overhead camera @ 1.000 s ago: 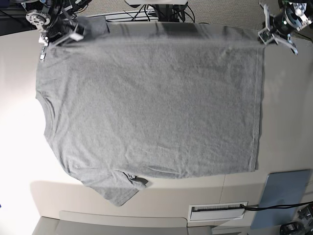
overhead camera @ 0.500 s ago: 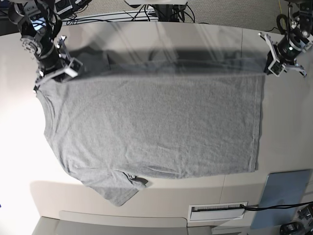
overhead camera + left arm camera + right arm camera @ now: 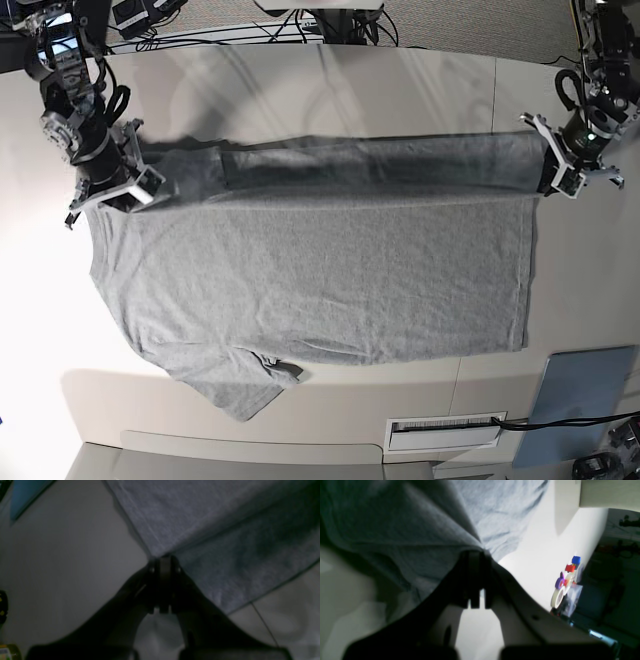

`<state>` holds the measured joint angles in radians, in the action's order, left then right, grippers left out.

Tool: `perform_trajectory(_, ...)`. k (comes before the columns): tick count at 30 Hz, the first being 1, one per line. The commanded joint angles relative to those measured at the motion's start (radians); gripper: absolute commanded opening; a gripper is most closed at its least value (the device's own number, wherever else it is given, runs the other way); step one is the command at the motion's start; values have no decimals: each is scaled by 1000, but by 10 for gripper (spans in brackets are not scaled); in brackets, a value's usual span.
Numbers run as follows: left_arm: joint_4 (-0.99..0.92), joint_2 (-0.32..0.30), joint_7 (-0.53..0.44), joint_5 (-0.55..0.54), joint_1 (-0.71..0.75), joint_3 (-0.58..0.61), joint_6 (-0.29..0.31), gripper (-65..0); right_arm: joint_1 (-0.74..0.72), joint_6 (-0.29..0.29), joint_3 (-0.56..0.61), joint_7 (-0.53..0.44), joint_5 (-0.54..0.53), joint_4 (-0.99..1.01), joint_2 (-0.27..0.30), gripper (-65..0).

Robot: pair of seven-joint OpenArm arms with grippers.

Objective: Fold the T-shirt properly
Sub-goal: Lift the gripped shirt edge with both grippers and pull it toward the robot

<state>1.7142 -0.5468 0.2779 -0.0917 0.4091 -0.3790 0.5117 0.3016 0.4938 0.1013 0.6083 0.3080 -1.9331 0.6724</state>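
Note:
The heather-grey T-shirt (image 3: pixel 320 270) lies plain side up on the pale table (image 3: pixel 300 80). Its far edge is lifted and carried over toward the near side as a shadowed strip. My right gripper (image 3: pixel 108 198), on the base view's left, is shut on the shirt near the shoulder and sleeve. In the right wrist view the gripper (image 3: pixel 476 553) pinches a bunched grey fold (image 3: pixel 395 530). My left gripper (image 3: pixel 560 178), on the base view's right, is shut on the hem corner. In the left wrist view the gripper (image 3: pixel 165 557) holds the cloth (image 3: pixel 200 510) at its corner. No lettering shows.
A flat blue-grey pad (image 3: pixel 580 395) lies at the near right and shows in the left wrist view (image 3: pixel 27 495). A white slotted panel (image 3: pixel 445 432) sits at the table's near edge. Cables (image 3: pixel 300 25) run behind the table. Small coloured items and a tape roll (image 3: pixel 566 582) lie beyond the shirt's left.
Both grippers have moved from the table's far edge toward the near side, pulling the shirt's far edge with them. A folded-over strip has formed along the far side.

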Motion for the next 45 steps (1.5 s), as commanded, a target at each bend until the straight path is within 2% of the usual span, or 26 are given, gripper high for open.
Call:
perform_trajectory(1,9,-19,-15,-6,-13,8,-14,-650,-24,-20,-9,-8,14,0,18,-650)
perform_trajectory(4,-2,-18,-14,4,-43,61,-28,-650,-61,-20,-9,-15,14,18,18,-650)
perform_trajectory(9,-34,-18,13,47,-115,131,-109,-650,-106,-20,-9,-31,14,18,18,-650)
perform_trajectory(15,-73,-18,22,46,-174,135,-108,-650,-120,-20,-9,-58,14,18,18,-650)
perform_trajectory(22,-74,-19,49,46,-179,135,-108,-650,-156,-20,-8,-71,12,18,18,-650)
perform_trajectory(26,-74,-19,56,46,-179,135,-108,-650,-195,-19,13,-64,-47,18,18,-650)
perform_trajectory(32,-74,-19,55,47,-179,135,-108,-650,-238,-20,96,-27,-45,18,18,-650)
perform_trajectory(39,-74,-19,52,46,-179,135,-108,-650,-238,-21,98,-21,-2,53,18,-650)
perform_trajectory(45,-74,-19,51,46,-179,135,-108,-650,-238,-21,98,-42,-5,110,18,-650)
